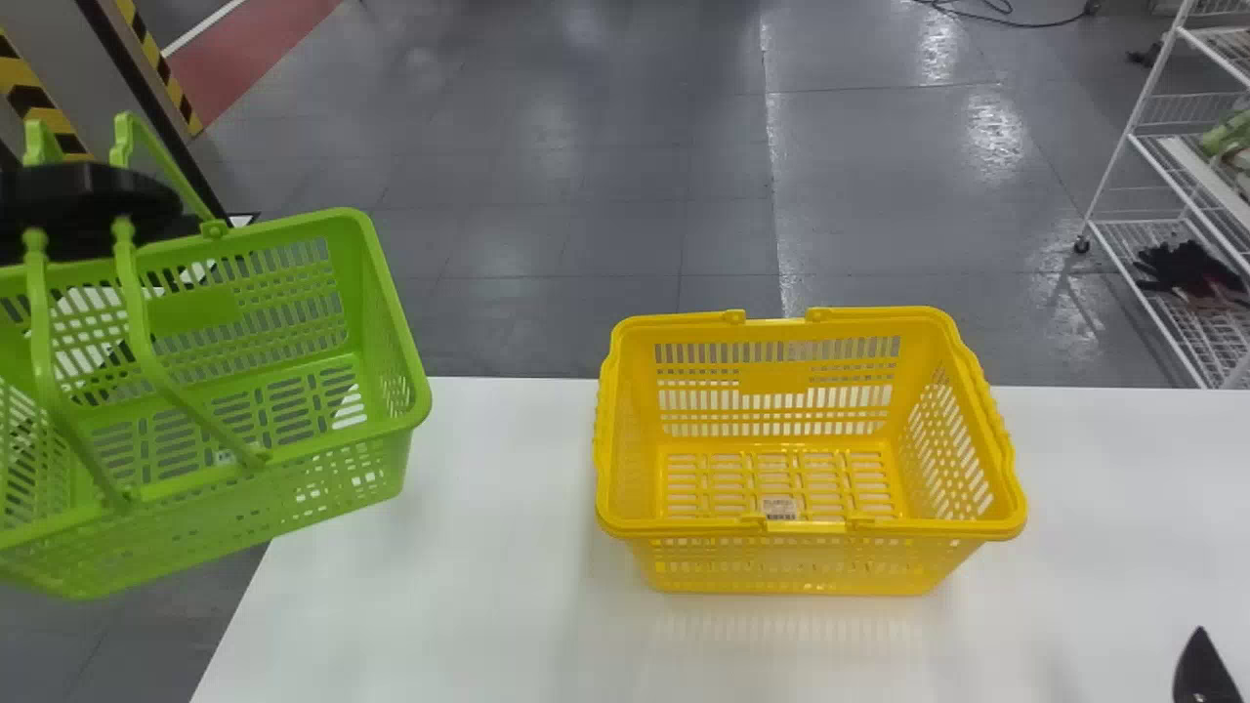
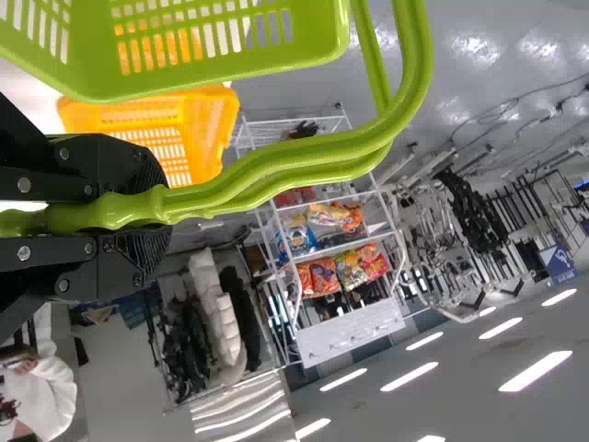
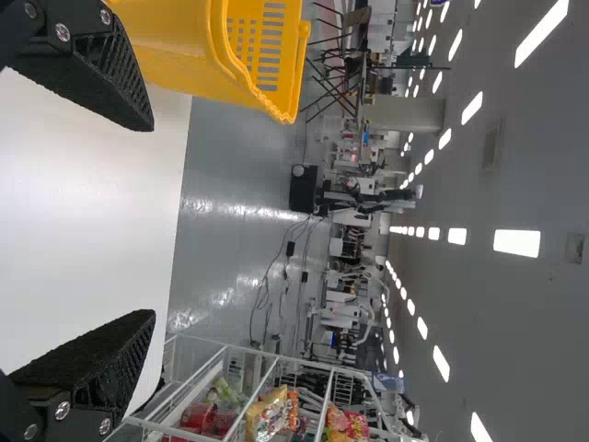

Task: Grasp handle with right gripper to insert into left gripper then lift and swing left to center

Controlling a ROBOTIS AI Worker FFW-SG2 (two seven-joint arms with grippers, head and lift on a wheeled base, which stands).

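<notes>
Green basket's [image 1: 381,278] handles [image 2: 414,55] are clamped in left gripper [image 1: 88,200], jaws closed on them; basket is held at the counter's [image 1: 439,605] left edge. Right gripper [image 1: 1206,669] is parked at the near right, jaws spread wide, nothing gripped. Yellow basket [image 1: 771,379] is set on the counter.

White wire rack [image 2: 354,333] off to the right, with bright snack bags [image 2: 324,276] on it. There's also a yellow-and-black striped pillar [image 1: 39,103] on the left, and some loose black cable [image 1: 1035,25] on the grey floor [image 1: 586,195].

A white wire shelving rack [image 2: 352,331] stands on grey floor tiles [image 1: 586,215]. Rows of ceiling lights [image 3: 517,242] shine overhead.
</notes>
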